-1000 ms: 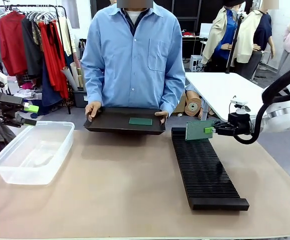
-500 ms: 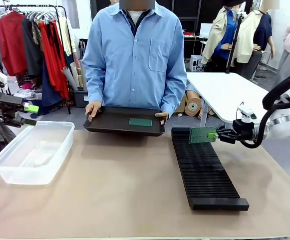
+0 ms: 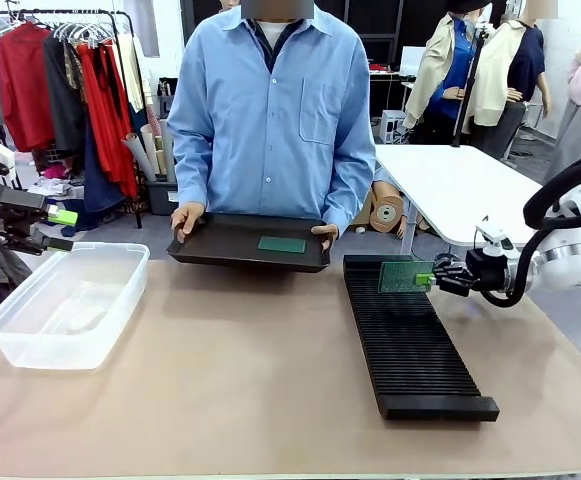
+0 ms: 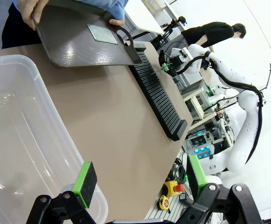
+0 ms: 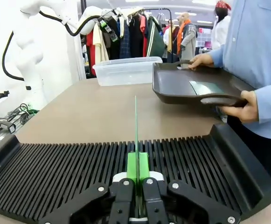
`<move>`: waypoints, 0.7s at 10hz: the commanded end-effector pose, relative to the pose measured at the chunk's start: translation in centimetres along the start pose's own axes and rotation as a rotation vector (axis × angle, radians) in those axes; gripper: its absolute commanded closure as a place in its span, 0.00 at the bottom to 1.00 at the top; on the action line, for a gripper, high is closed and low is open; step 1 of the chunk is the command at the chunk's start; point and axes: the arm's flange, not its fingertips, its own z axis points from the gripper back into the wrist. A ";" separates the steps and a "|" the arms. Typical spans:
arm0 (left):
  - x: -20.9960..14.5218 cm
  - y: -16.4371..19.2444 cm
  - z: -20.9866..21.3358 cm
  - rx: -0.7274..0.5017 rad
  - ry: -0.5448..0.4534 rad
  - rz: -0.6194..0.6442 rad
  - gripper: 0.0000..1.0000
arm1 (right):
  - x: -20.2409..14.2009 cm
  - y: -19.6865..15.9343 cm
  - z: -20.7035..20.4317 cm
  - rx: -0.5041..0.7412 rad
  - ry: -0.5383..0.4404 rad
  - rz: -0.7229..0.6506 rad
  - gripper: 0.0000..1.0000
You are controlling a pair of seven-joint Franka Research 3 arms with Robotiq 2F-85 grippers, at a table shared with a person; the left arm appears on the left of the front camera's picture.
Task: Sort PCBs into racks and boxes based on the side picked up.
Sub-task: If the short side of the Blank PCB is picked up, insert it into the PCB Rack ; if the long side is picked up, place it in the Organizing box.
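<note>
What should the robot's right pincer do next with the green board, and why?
Probably ease the board straight down into a slot of the black rack, then let go. The right pincer is shut on the board, which stands on edge over the rack's far end, in line with its slots.

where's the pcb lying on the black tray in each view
Front view: PCB just above centre, on the right part of the black tray.
Left wrist view: PCB near the top, left of centre, on the tilted-looking tray.
Right wrist view: PCB right of centre, upper half.
Shared landmark: the slotted black rack, one end next to the tray.
</note>
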 end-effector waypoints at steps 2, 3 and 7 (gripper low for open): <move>0.1 -0.2 0.1 -0.002 0.001 0.000 0.00 | -0.3 -1.1 -0.3 -0.024 0.033 -0.005 1.00; 0.1 -0.2 0.1 -0.002 0.001 0.000 0.00 | -0.6 -1.2 -0.4 -0.025 0.031 -0.011 1.00; 0.1 -0.2 0.1 -0.002 0.001 0.000 0.00 | -1.2 -0.3 -0.2 -0.022 0.024 -0.016 1.00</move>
